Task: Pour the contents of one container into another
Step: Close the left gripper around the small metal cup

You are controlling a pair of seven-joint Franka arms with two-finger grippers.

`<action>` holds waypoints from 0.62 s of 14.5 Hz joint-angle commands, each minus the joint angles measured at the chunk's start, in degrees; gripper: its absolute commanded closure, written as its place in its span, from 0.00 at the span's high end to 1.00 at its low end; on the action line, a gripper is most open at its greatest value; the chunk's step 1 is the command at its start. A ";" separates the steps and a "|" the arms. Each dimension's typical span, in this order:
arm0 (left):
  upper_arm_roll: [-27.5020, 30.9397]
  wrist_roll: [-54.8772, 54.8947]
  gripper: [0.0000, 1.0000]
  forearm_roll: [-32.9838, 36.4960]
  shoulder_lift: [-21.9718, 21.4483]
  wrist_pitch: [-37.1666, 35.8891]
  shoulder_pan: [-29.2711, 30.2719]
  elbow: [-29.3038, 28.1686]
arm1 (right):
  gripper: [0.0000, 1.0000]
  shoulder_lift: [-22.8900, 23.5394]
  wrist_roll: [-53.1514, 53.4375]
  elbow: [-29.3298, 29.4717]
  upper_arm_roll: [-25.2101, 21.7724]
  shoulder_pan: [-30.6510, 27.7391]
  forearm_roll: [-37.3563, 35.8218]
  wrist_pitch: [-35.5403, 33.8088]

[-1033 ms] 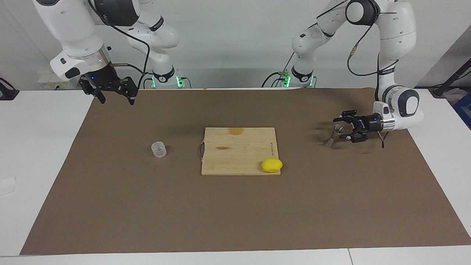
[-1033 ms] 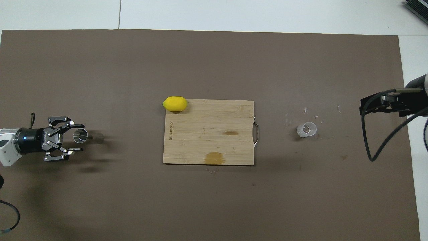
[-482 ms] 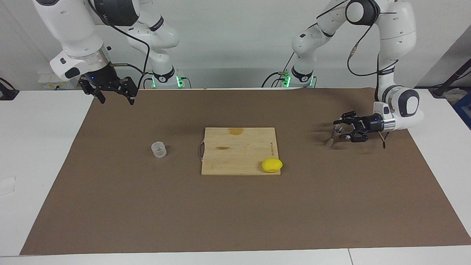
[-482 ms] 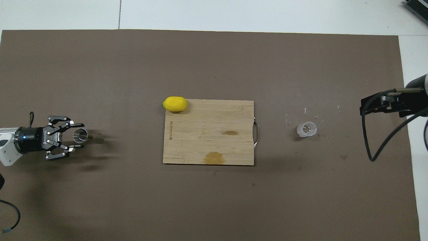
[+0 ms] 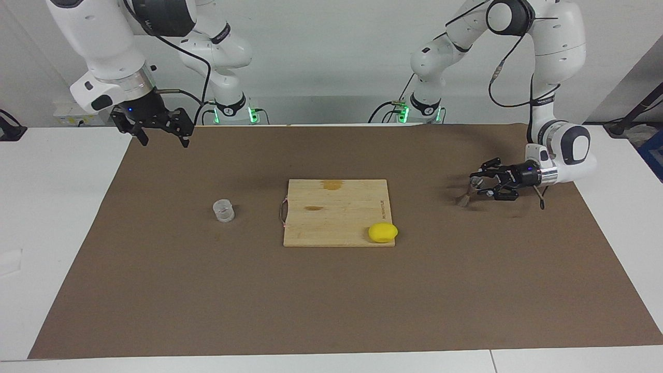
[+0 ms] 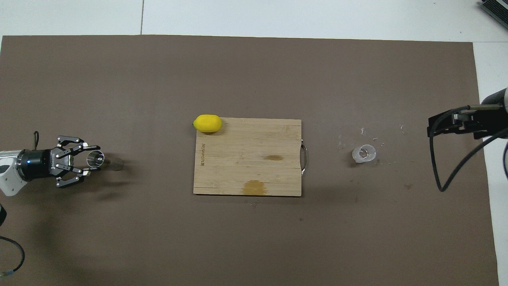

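The clear cup point(image 5: 224, 211) stands on the brown mat toward the right arm's end, and shows in the overhead view point(image 6: 364, 153). The metal jigger point(image 5: 467, 192) stands toward the left arm's end point(image 6: 99, 159). My left gripper point(image 5: 477, 185) lies level and low, its jaws on either side of the jigger's upper cone, a little apart from it point(image 6: 90, 160). My right gripper point(image 5: 160, 135) is open and empty, up in the air over the mat toward the right arm's end, and waits.
A wooden cutting board point(image 5: 331, 217) lies in the middle of the mat, with a yellow lemon point(image 5: 383, 232) on its corner away from the robots, toward the left arm's end. Small white crumbs lie around the cup.
My left gripper's jaws have narrowed around the jigger. The jigger, the cup and the right arm have not moved.
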 commanded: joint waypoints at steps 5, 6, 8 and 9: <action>0.47 2.29 0.32 -1.27 -0.14 1.81 -1.38 0.17 | 1.00 -1.71 0.05 -1.83 0.01 -0.30 0.11 0.27; 0.47 2.21 0.25 -1.27 -0.14 1.72 -1.30 0.18 | 1.00 -1.63 0.06 -1.83 0.01 -0.39 0.11 0.27; 0.56 2.20 0.21 -1.27 -0.22 1.64 -0.95 0.09 | 1.00 -1.62 0.06 -1.83 0.01 -0.39 0.11 0.27; 0.56 2.12 0.19 -1.27 -0.22 1.37 -1.03 0.17 | 1.00 -1.62 -0.03 -1.83 0.01 -0.39 0.11 0.27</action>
